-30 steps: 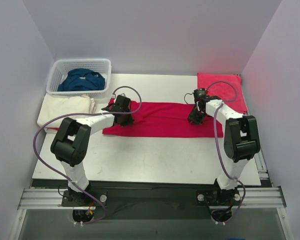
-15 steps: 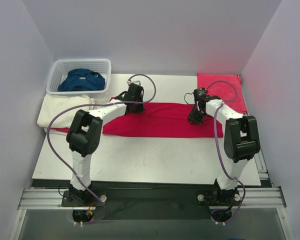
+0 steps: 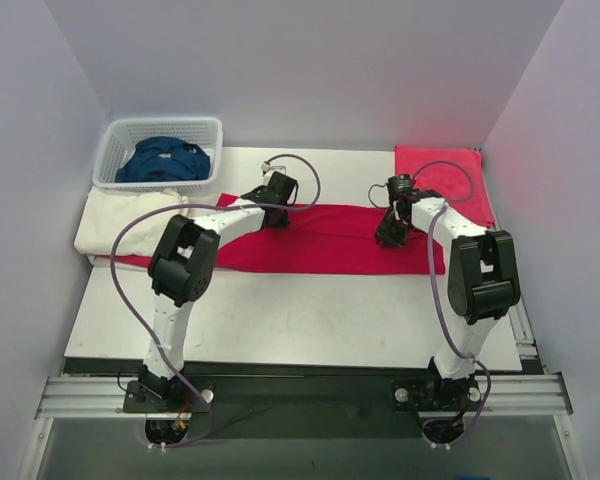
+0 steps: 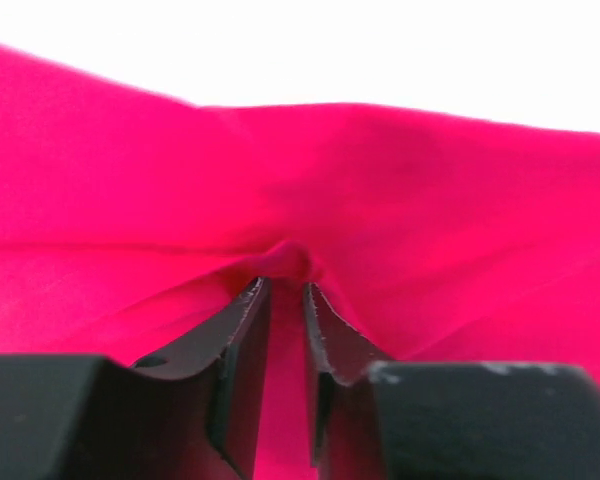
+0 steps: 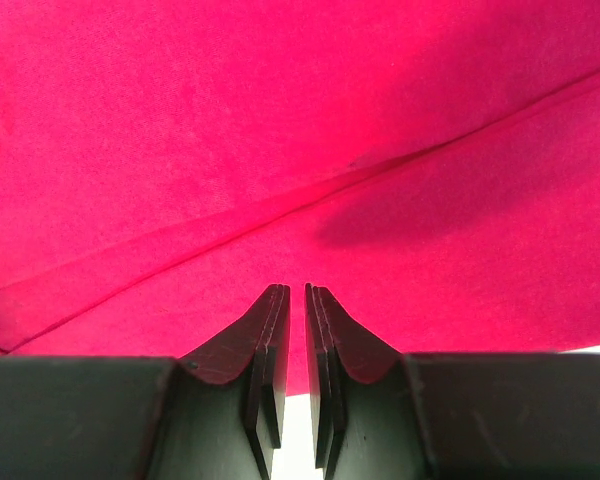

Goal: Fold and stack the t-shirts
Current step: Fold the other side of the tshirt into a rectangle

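Overhead: one crimson t-shirt (image 3: 330, 240) lying in a long flat band across the table (image 3: 310, 310), one blue t-shirt (image 3: 163, 160) bunching in the basket (image 3: 160, 122), one cream t-shirt (image 3: 130, 215) resting at the left edge, left wrist: left gripper (image 4: 285, 285) pinching a crimson ridge, jaws nearly touching, right wrist: right gripper (image 5: 292, 290) hovering over smooth crimson, jaws nearly touching, hold unclear

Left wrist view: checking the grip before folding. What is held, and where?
The left gripper pinches a small pucker of the red t-shirt near its far edge.

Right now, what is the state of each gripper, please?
Left gripper: closed, pinching a fold of the red t-shirt.
Right gripper: closed over the red t-shirt; whether it pinches cloth cannot be told.
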### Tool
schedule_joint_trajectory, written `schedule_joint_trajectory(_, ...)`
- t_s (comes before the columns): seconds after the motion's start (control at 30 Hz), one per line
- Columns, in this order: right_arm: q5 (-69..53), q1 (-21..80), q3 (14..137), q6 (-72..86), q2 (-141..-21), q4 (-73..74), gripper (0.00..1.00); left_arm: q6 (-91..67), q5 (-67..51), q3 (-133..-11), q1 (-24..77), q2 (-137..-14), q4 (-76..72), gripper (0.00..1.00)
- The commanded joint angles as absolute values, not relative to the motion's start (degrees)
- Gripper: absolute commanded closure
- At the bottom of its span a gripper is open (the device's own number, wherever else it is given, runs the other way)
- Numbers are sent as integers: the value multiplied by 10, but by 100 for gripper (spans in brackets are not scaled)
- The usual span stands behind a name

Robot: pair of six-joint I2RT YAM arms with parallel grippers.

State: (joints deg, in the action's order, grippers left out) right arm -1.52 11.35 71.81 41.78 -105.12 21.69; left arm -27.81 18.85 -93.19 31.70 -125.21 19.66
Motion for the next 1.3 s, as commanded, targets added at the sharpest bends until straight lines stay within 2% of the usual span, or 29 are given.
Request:
schedule_joint_trajectory(0.0,-16,114,738,415,-1057,238,86,-279,264,-883,312,-1173,149,69)
schedule_joint_trajectory(0.07,-16,115,737,415,-1058,238,86,-280,274,-861,310,-1139,135,65)
schedule_joint_trajectory(0.27,-16,117,738,415,-1059,237,86,-285,280,-837,302,-1114,162,64)
schedule_joint_trajectory(0.73,-13,119,734,417,-1061,237,87,-320,200,-800,286,-1136,200,65)
schedule_joint_trajectory(1.17,-15,120,734,416,-1059,238,87,-320,218,-845,248,-1201,195,64)
schedule_joint_trajectory(1.23,-16,120,734,414,-1060,237,87,-318,219,-860,242,-1209,198,62)
schedule_joint_trajectory(1.27,-15,120,734,413,-1061,238,88,-315,217,-866,236,-1213,199,52)
